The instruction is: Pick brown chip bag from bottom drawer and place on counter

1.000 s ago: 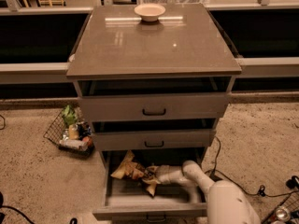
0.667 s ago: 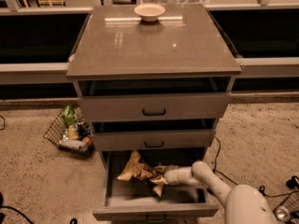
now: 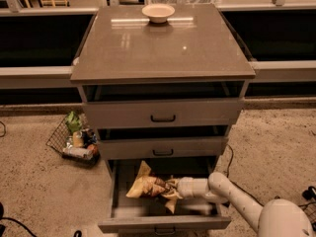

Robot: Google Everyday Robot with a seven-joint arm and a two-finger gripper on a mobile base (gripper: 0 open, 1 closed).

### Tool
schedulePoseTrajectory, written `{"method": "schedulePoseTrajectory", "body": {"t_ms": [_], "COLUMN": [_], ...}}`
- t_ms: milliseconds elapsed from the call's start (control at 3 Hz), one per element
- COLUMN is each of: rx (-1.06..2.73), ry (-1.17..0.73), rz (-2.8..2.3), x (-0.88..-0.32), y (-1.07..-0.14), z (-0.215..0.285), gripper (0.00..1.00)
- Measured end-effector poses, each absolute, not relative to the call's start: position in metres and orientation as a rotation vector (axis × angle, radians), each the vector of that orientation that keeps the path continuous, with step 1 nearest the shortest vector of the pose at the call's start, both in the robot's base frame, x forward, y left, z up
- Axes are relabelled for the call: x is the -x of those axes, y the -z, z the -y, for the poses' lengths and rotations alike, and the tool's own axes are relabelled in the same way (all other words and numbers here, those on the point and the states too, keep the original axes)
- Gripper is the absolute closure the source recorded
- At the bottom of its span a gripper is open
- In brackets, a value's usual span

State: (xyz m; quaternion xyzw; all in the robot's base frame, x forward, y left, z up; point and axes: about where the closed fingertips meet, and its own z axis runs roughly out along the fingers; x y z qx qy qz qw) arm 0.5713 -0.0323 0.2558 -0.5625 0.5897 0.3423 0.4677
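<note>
The brown chip bag is a crinkly tan bag with a dark panel, held over the open bottom drawer, left of its middle and lifted off the floor. My gripper reaches in from the lower right on a white arm and is shut on the bag's right end. The counter is the glossy grey-brown top of the cabinet, with a small pale bowl at its back edge. The two upper drawers stand slightly open.
A wire basket with packaged items lies on the floor left of the cabinet. Cables run on the floor at the right and lower left. A long dark counter front spans behind the cabinet.
The bag has risen off the drawer floor and shifted a little right and forward with my gripper. My arm has drawn back toward the lower right.
</note>
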Motion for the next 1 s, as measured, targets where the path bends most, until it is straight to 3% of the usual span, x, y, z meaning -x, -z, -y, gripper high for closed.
{"method": "schedulePoseTrajectory", "body": {"t_ms": [1000], "rx": [1.555], "ry": [-0.739], "rz": [-1.154], "x": [-0.515], "y": [-0.386], "z": [0.033], "gripper": [1.00]}}
